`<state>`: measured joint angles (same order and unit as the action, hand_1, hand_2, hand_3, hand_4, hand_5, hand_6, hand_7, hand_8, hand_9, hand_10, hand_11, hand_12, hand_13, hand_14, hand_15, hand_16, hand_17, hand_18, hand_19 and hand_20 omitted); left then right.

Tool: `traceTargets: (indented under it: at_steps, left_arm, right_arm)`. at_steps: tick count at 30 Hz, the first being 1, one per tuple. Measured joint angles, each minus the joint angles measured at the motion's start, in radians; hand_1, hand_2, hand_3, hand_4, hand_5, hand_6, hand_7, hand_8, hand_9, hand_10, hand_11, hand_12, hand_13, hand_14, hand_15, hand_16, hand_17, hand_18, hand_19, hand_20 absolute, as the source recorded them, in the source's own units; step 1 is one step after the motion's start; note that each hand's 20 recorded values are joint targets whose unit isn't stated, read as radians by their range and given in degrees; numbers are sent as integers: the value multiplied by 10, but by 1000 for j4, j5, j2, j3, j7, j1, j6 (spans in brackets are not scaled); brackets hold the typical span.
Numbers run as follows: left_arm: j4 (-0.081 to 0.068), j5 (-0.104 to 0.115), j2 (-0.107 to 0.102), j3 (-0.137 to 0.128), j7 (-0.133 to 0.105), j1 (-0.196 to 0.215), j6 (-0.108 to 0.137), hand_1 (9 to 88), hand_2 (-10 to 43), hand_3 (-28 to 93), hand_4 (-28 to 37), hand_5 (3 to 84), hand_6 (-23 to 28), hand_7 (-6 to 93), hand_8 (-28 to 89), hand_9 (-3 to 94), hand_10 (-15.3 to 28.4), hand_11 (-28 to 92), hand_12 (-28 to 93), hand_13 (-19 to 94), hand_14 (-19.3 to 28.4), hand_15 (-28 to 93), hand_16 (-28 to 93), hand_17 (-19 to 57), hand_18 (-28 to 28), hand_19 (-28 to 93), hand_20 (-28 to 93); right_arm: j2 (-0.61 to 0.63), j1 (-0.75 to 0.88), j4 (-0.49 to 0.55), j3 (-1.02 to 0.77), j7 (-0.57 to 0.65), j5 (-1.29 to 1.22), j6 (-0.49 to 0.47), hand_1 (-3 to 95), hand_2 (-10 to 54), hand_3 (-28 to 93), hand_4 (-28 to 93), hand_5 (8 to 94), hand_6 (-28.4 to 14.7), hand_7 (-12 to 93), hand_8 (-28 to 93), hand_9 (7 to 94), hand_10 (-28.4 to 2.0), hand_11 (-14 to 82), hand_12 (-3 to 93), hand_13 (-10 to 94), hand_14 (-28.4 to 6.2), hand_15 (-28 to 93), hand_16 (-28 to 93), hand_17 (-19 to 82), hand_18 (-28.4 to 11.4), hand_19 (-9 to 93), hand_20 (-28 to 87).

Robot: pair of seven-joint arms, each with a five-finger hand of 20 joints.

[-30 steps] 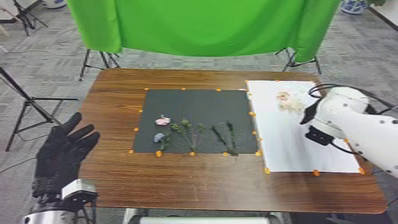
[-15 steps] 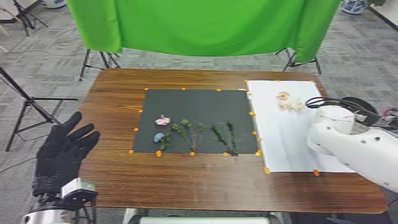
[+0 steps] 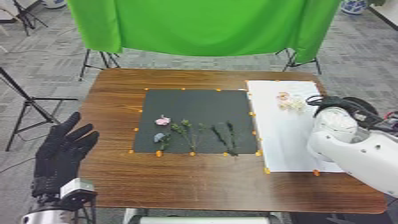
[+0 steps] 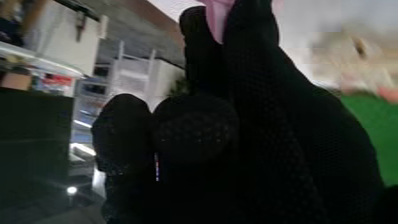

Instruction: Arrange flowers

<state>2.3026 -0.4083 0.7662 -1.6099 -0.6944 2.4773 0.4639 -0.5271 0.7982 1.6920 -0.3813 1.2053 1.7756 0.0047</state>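
In the right wrist view, the right hand (image 4: 253, 85) pinches a pink bloom (image 4: 218, 19) between its fingers. Pale flowers (image 3: 290, 103) lie on the bench's white sheet (image 3: 286, 142), just left of the right arm's far end (image 3: 336, 120) in the head view; placing the bloom beside them likely calls for a short leftward move. The left hand (image 3: 64, 150), spread, is well apart from them.

Glossy wooden table (image 3: 195, 180), matt dark sheet (image 3: 235, 105), smooth white sheet (image 3: 286, 140), green cloth drape (image 3: 204, 25)

Green cloth (image 3: 200, 27) beyond the brown table (image 3: 195, 192), grey tiled floor (image 3: 53, 60) around.
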Motion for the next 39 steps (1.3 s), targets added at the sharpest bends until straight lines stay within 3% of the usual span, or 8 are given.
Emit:
traceTargets:
  at_steps: [8, 15, 22, 25, 30, 39]
  left_arm:
    - [1, 7, -12, -3, -10, 15, 2, 264, 74, 629, -256, 374, 94, 106, -80, 337, 197, 318, 116, 221, 262, 613, -129, -87, 233, 472, 104]
    - [6, 14, -17, -23, -15, 36, 6, 265, 73, 631, -256, 374, 94, 107, -81, 337, 196, 318, 116, 221, 262, 612, -129, -87, 233, 473, 104]
    - [8, 20, -16, -38, -16, 50, 10, 265, 73, 631, -256, 373, 94, 106, -80, 336, 196, 318, 116, 221, 262, 613, -128, -87, 234, 474, 103]
    - [9, 15, -11, -43, -5, 49, 10, 265, 73, 632, -256, 373, 94, 107, -80, 336, 197, 317, 116, 222, 261, 613, -129, -87, 234, 474, 103]
    - [9, -3, 8, -49, 34, 36, 8, 266, 73, 632, -256, 374, 94, 106, -80, 336, 197, 318, 116, 221, 261, 614, -129, -87, 235, 475, 103]
    - [4, -24, 30, -56, 64, 20, -3, 266, 72, 634, -254, 374, 94, 106, -80, 336, 197, 318, 116, 222, 261, 613, -129, -87, 233, 473, 101]
  right_arm:
    - [-5, -75, 56, 19, -55, 41, 8, 647, -95, 744, -278, 733, -11, 409, 38, 894, -83, 101, 336, 862, -5, 735, 166, 639, -117, 932, 379]
    - [-34, -95, 143, 3, -137, 82, 9, 644, -95, 746, -275, 732, -9, 410, 36, 896, -80, 100, 338, 862, -4, 736, 171, 641, -117, 932, 387]
    - [-163, -196, 161, 125, -249, 93, 18, 638, -95, 745, -273, 724, -3, 420, 31, 895, -80, 100, 341, 857, -2, 739, 176, 636, -112, 932, 397]
    - [-251, -231, 138, 173, -270, 101, 28, 634, -95, 747, -271, 721, -2, 426, 27, 896, -80, 100, 341, 856, -2, 740, 177, 634, -111, 932, 399]
    - [-399, -270, 54, 238, -276, 104, 39, 631, -95, 745, -269, 717, 1, 434, 21, 892, -78, 99, 339, 854, -2, 741, 178, 632, -110, 932, 402]
    - [-554, -292, -18, 320, -276, 106, 37, 625, -95, 747, -266, 710, 6, 445, 19, 890, -78, 99, 337, 852, -4, 742, 179, 630, -111, 932, 403]
